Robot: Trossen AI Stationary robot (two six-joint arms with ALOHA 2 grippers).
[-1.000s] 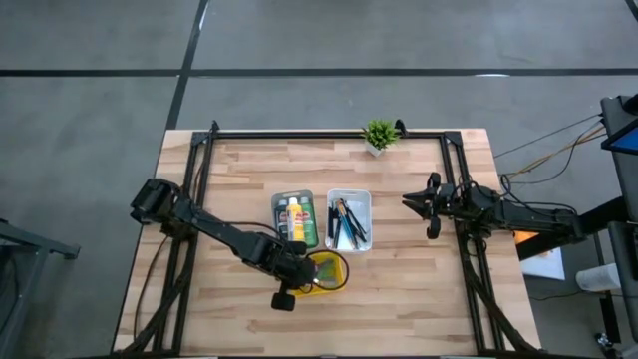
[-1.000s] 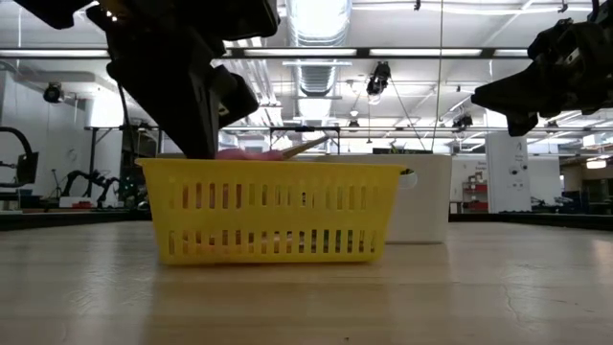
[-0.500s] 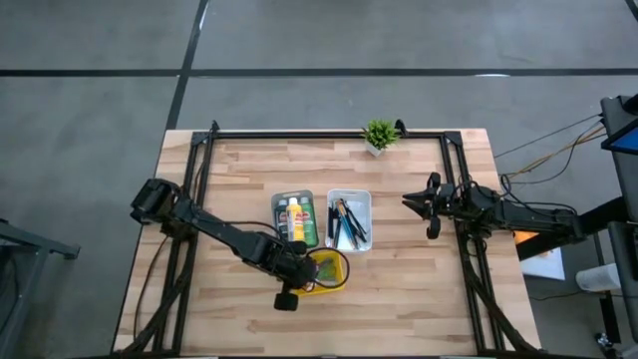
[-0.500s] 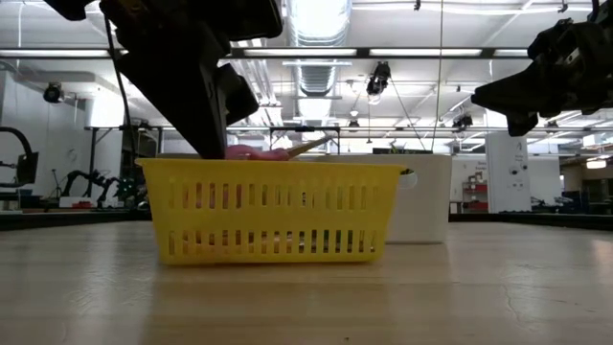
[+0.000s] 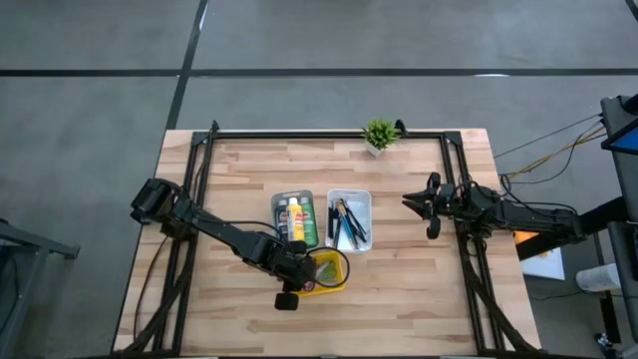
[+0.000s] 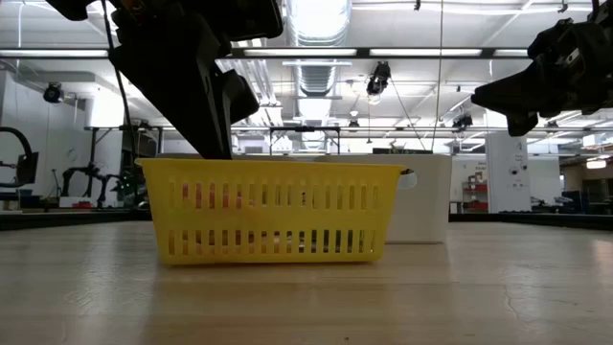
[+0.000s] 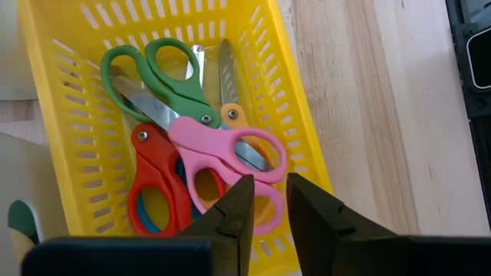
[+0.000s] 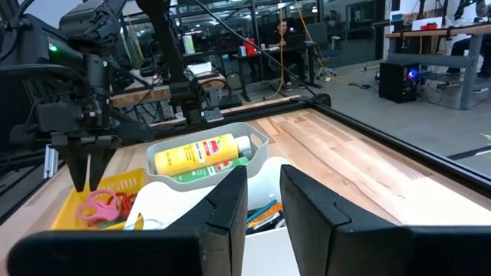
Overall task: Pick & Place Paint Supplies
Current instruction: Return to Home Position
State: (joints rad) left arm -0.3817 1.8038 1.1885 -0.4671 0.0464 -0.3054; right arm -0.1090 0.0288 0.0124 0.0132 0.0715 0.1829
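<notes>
A yellow basket (image 5: 337, 271) stands near the table's middle front and holds several scissors; the pink scissors (image 7: 222, 149) lie on top of them. My left gripper (image 7: 268, 180) hangs just above the pink handles, pointing steeply down, open, with nothing between its fingers. Behind the basket, a grey tray (image 5: 292, 197) holds the paint bottles (image 5: 296, 219), with the yellow bottle (image 8: 203, 153) on its side. A white tray (image 5: 349, 196) holds brushes and pencils (image 5: 347, 223). My right gripper (image 5: 409, 199) waits open at the table's right, held level.
A small potted plant (image 5: 379, 133) stands at the far edge. A dark frame (image 5: 319, 134) runs along the far edge and down both sides of the table. Bare wood lies in front of the basket and between the white tray and my right arm.
My left gripper has stayed above the basket and let go of the pink scissors. Their end stuck up over the basket's rim beside the fingers. They have now dropped flat into the basket, below the rim.
</notes>
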